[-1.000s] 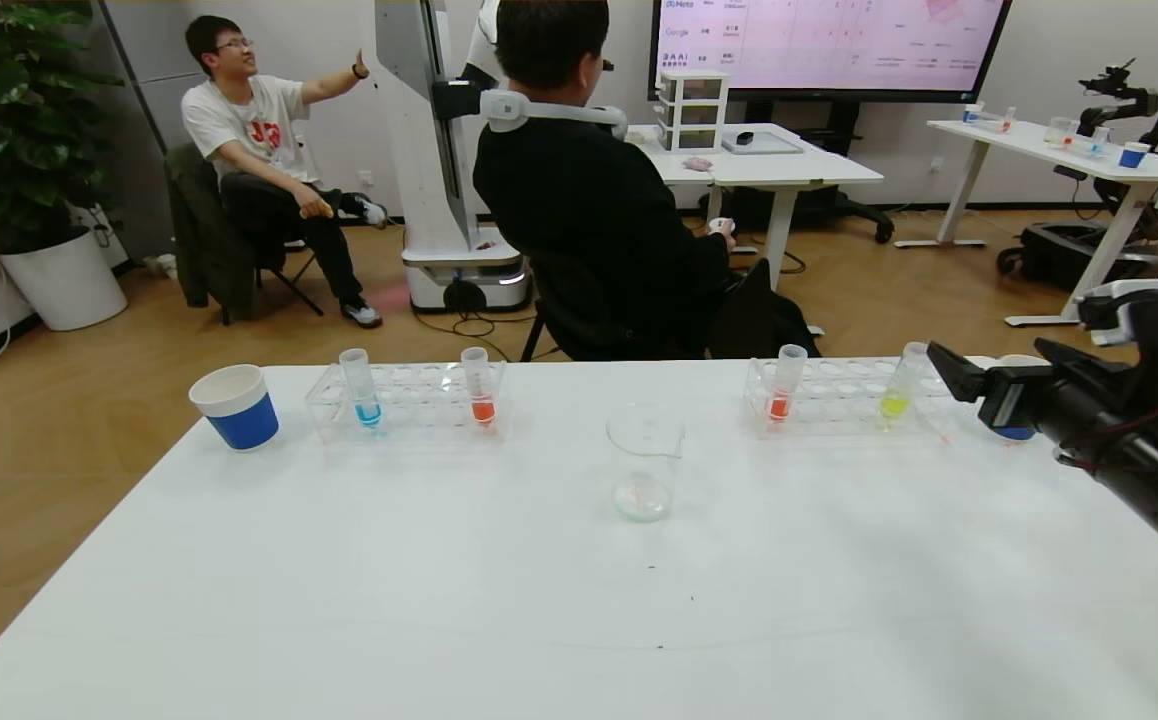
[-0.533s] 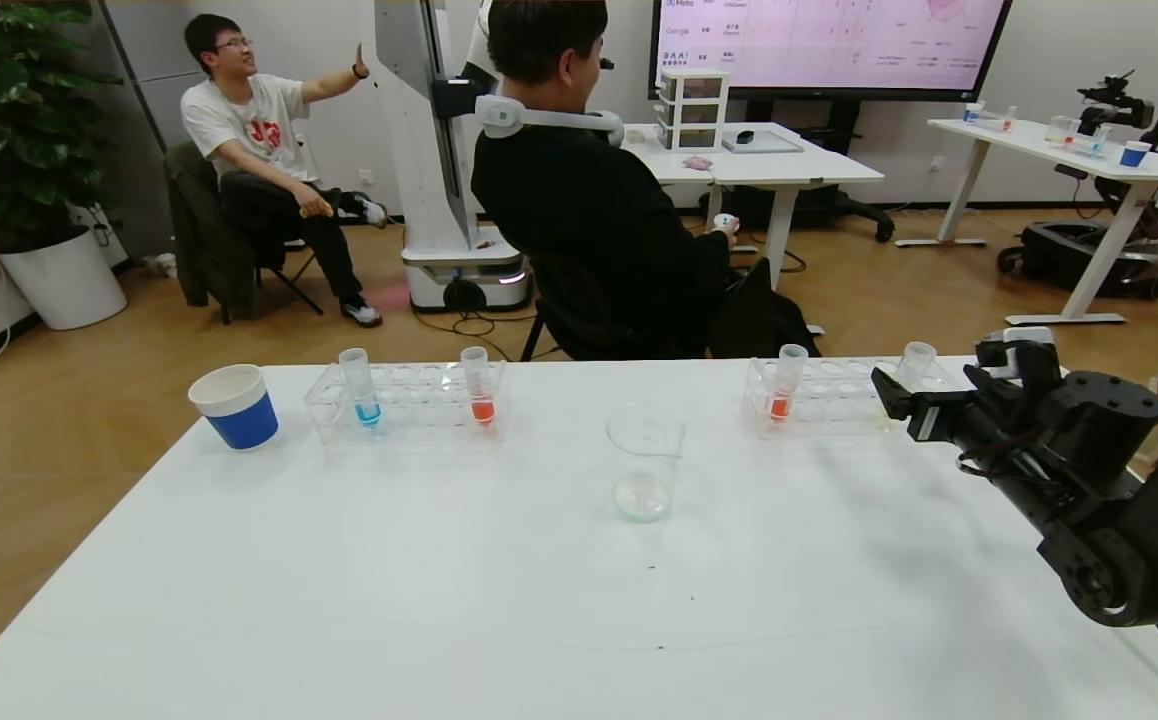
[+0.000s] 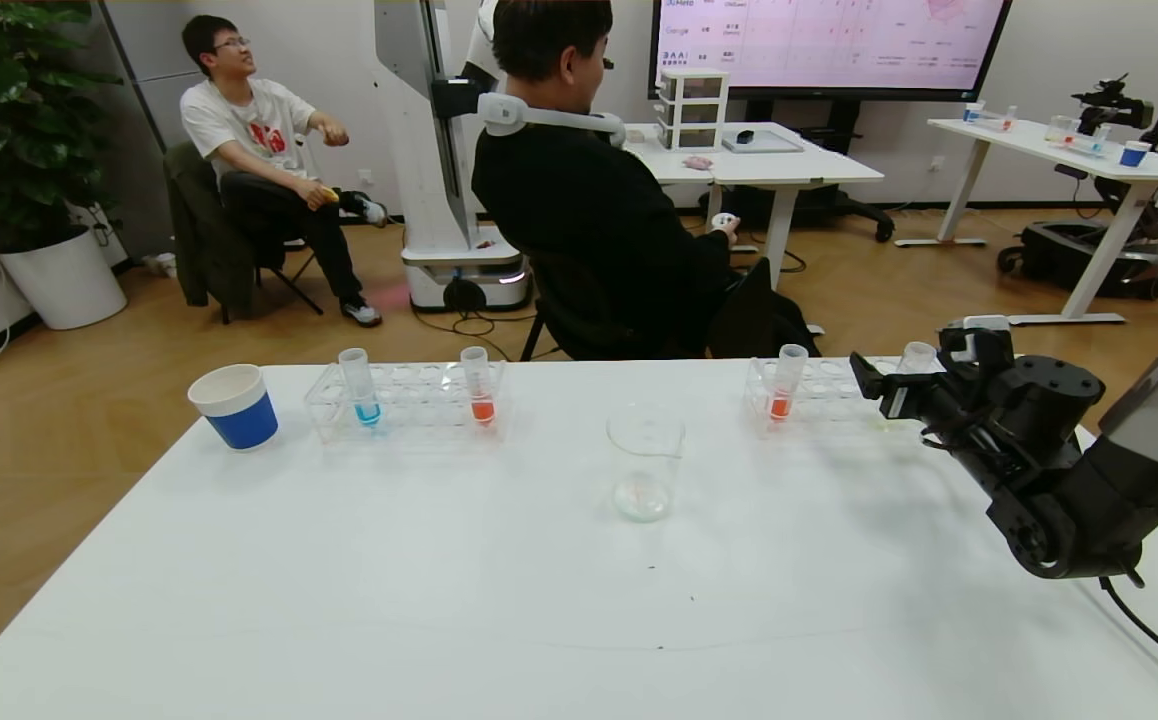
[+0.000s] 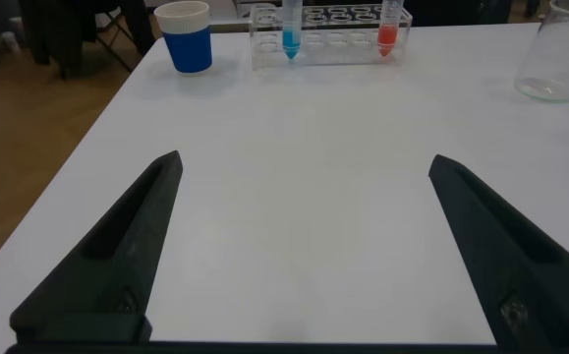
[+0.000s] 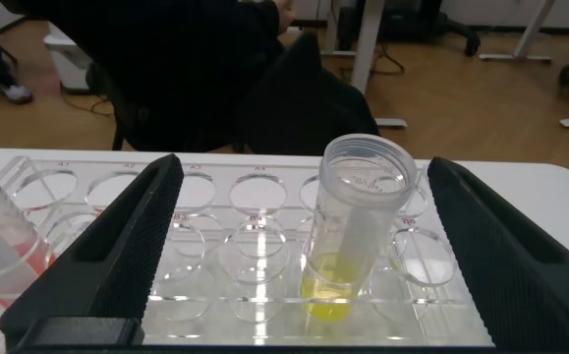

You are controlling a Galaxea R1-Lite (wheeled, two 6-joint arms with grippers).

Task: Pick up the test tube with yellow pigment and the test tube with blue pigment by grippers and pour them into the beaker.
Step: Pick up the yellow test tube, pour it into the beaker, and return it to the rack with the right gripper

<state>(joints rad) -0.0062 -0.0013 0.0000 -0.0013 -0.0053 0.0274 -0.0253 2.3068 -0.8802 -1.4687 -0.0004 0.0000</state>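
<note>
The test tube with yellow pigment (image 5: 358,231) stands upright in the right-hand clear rack (image 3: 824,398). In the head view only its open top (image 3: 917,356) shows behind my right gripper (image 3: 879,385). In the right wrist view that gripper (image 5: 306,165) is open, with a finger on each side of the tube and not touching it. The test tube with blue pigment (image 3: 363,390) stands in the left rack (image 3: 409,402) and also shows in the left wrist view (image 4: 290,29). The beaker (image 3: 645,462) stands mid-table, holding almost nothing. My left gripper (image 4: 305,160) is open and empty over the near left table.
An orange-red tube (image 3: 480,385) stands in the left rack and another (image 3: 785,382) in the right rack. A blue-and-white paper cup (image 3: 234,405) stands at the far left. A seated person is just beyond the table's far edge.
My right arm has swung left and forward. Its open gripper went from the right of the rack to straddling the yellow tube.
</note>
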